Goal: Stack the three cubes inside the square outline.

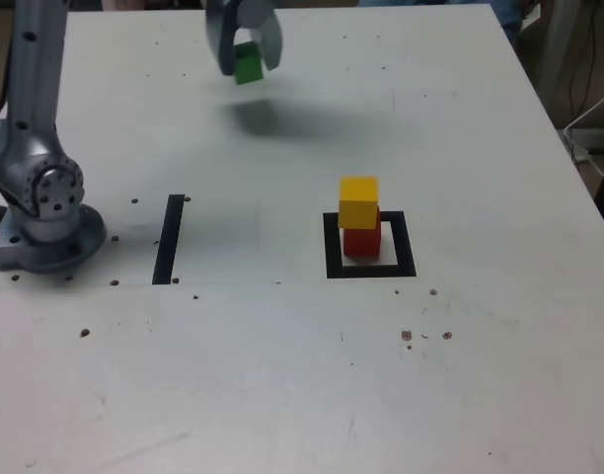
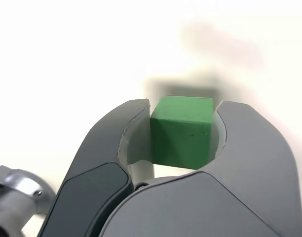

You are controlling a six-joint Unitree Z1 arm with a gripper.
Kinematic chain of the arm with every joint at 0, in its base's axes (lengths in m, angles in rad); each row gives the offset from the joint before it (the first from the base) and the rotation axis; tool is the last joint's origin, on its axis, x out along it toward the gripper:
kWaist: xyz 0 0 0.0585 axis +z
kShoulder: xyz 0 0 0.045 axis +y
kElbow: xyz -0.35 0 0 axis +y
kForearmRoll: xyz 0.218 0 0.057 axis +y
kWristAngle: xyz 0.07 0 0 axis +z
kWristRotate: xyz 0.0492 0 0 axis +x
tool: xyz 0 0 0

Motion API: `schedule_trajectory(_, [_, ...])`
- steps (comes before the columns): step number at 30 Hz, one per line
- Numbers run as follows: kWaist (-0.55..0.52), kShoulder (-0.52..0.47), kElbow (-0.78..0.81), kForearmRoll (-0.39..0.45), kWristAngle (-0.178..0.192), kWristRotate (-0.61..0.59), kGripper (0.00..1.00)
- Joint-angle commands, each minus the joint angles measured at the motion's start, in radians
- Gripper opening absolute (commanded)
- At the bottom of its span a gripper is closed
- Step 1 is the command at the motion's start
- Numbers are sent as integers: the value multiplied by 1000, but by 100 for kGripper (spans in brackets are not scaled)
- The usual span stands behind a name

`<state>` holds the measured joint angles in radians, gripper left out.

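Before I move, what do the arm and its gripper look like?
The arm is grey, jointed and tubular, with a dark cable along one side and a round base. The gripper has thick, curved grey fingers with a darker panel.

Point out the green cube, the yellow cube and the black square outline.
Green cube [image 2: 181, 140]: wrist view, its side face between the jaws.
Yellow cube [image 1: 358, 209]: exterior view, its front face.
Black square outline [image 1: 405, 245]: exterior view, its right-hand bar.
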<state>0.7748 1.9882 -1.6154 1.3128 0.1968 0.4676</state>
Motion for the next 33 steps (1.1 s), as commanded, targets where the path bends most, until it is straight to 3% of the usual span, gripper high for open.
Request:
schedule_trajectory(1, [-88, -31, -22, 28, -3, -8, 17])
schedule_trajectory(7, [-218, -69, -27, 70, -26, -39, 17])
schedule_trajectory(13, [-417, -110, -81, 144, 46, -112, 17])
schedule_trajectory(15, [-473, -115, -99, 173, 54, -139, 17])
schedule_trajectory(33, [-735, -80, -219, 288, -57, -324, 17])
